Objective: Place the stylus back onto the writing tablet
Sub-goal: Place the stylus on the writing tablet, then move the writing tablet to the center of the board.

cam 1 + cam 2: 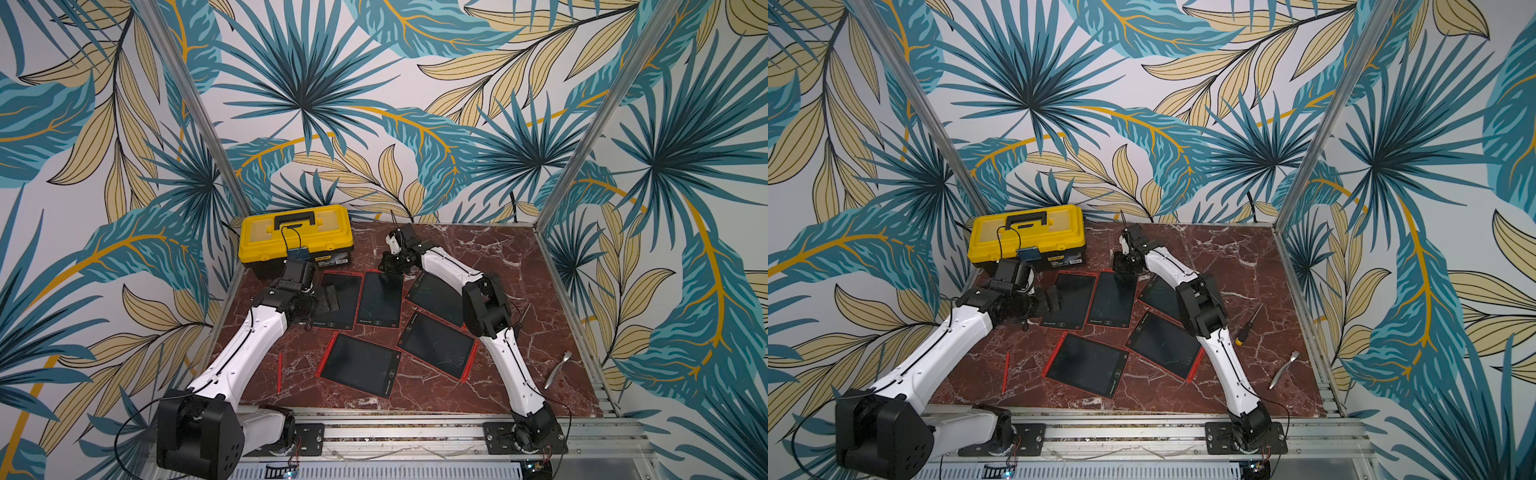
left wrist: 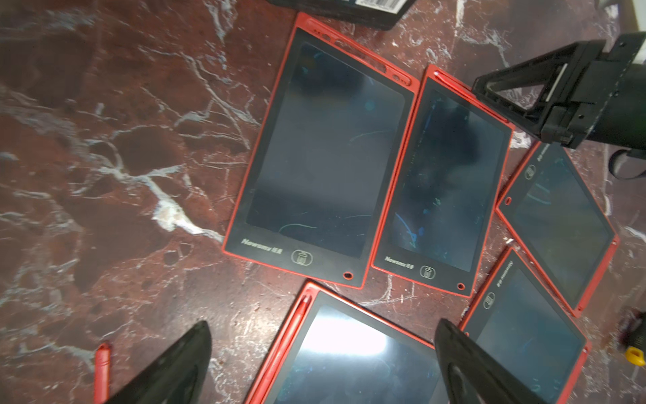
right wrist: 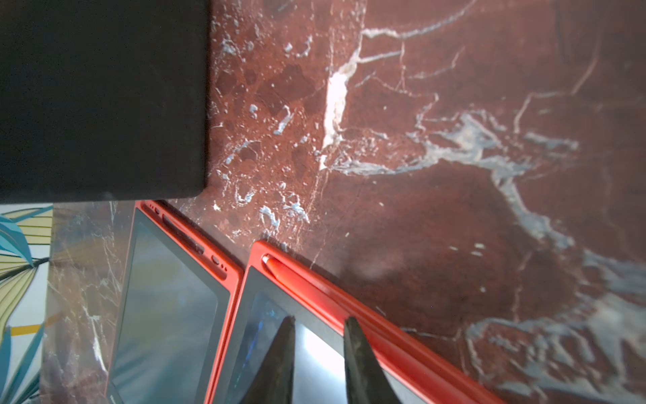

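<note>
Near the front edge of the marble table (image 1: 519,266), at the lower left of both top views, a loose red stylus (image 1: 279,372) is seen lying flat on the bare stone, apart from every tablet and touched by nothing. Its end also shows at the lower left of the left wrist view.

Above and to the right of it in the frame, the left gripper (image 1: 328,301) is held over the table beside the leftmost writing tablet (image 2: 325,157). Its fingers (image 2: 181,360) are spread fully wide, with nothing between them. The stylus slot (image 2: 360,52) along that tablet's far edge is seen to be empty, so this tablet is judged to be the one lacking its pen.

Farther back, at the far end of the second writing tablet (image 3: 257,311), the right gripper (image 3: 318,320) is poised low over the screen. Its fingertips (image 3: 353,335) are parted only narrowly, and only the glare of the screen is seen between them; nothing is gripped. A seated stylus (image 3: 304,280) lies in the slot just beside one fingertip; whether the two touch cannot be told.

The step in hand is judged to be the release of that pen into its slot. The next move is judged to call for the right gripper to be lifted clear. The loose stylus would then be taken across its slim shaft, carried to the empty slot, laid parallel with it and pressed in.
</note>
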Controlling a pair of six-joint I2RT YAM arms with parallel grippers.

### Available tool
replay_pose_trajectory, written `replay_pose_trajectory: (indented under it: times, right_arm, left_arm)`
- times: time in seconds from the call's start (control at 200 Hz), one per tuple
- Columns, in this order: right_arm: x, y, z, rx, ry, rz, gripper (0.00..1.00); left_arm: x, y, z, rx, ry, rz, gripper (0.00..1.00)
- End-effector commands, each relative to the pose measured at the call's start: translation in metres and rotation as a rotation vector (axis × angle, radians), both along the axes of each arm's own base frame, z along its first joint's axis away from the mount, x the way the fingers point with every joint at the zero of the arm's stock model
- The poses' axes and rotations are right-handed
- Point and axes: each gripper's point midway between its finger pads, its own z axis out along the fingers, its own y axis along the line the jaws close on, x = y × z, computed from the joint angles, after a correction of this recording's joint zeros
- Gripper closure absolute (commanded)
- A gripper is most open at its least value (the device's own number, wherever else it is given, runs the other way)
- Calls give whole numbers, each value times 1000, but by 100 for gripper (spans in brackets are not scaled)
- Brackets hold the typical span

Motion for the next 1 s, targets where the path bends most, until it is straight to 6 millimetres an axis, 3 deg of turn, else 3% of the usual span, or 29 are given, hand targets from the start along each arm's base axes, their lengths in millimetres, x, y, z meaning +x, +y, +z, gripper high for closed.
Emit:
replay_pose_trajectory:
  times: [0.0,0.255,0.441,0.646,0.851,0.996]
  right_arm:
    - [0,-11,25,-75,-67,43,68]
    - [-11,-29,38,-131,-95,45,55]
    - [-29,-55,55,-124,-107,13,49]
    - [-61,-85,61,-133,-78,-23,43]
    - [-93,-102,67,-129,-65,-48,40]
    - [-111,-111,71,-122,-63,-64,38]
  left_arm:
    - [4,-14,-7,-68,3,-32,1]
    - [33,-60,-13,-138,-42,-109,0]
    - [74,-85,-15,-152,-94,-133,0]
    - [120,-111,-22,-128,-119,-175,0]
    - [159,-126,-35,-100,-143,-202,0]
    - [182,-124,-42,-23,-173,-206,0]
